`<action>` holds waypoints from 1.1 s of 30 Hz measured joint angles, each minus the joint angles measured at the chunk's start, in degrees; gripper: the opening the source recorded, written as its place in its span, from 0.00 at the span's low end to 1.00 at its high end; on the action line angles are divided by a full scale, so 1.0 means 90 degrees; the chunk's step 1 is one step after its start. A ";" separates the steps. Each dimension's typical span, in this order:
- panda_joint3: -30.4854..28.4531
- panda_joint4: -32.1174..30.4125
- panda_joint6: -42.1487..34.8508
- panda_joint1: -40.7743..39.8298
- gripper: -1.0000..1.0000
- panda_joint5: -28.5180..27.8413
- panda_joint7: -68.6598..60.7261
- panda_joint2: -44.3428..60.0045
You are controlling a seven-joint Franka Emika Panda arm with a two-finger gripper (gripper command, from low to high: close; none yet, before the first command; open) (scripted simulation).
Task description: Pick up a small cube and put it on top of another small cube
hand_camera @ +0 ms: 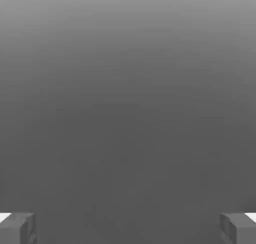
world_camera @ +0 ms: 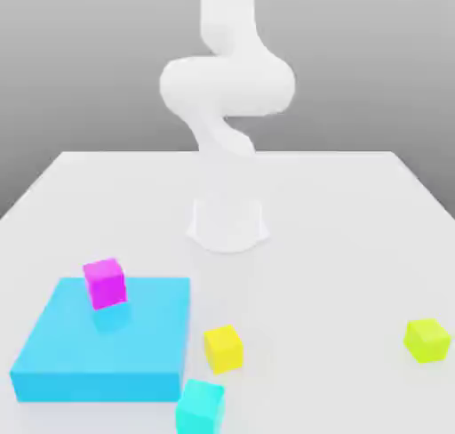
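The small pure-yellow cube (world_camera: 223, 349) sits on the white table near the front, just off the right edge of a flat blue slab. The small lime, yellow-green cube (world_camera: 427, 340) rests alone far toward the exterior view's right. My white arm (world_camera: 227, 85) rises from its base at the table's middle and climbs past the upper edge of the exterior view, well above both cubes. In the hand view my gripper (hand_camera: 128, 228) is open, its two grey fingertips (hand_camera: 17, 228) set wide apart with nothing between them, facing a plain grey background.
A wide flat blue slab (world_camera: 98, 357) lies at the front on the exterior view's left, with a magenta cube (world_camera: 105, 282) on top of it. A cyan cube (world_camera: 200, 406) sits at the front edge, just below the yellow cube. The arm's base (world_camera: 227, 223) stands mid-table.
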 joint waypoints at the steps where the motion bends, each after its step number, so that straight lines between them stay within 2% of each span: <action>1: 0.0132 -0.0131 0.0141 -0.0141 0.50 -0.0035 0.0309 0.0212; 10: 0.1105 -0.1229 0.1314 -0.1206 0.50 -0.0383 0.2936 0.1996; 19: 0.1642 -0.2314 0.2475 -0.1879 0.50 -0.0689 0.5506 0.3760; 25: 0.1686 -0.2978 0.3260 -0.1887 0.50 -0.0359 0.6731 0.4826; 29: 0.1467 -0.2919 0.3703 -0.1768 0.50 -0.0781 0.7201 0.5398; 33: 0.0865 -0.2796 0.4146 -0.1301 0.50 -0.1350 0.7640 0.5970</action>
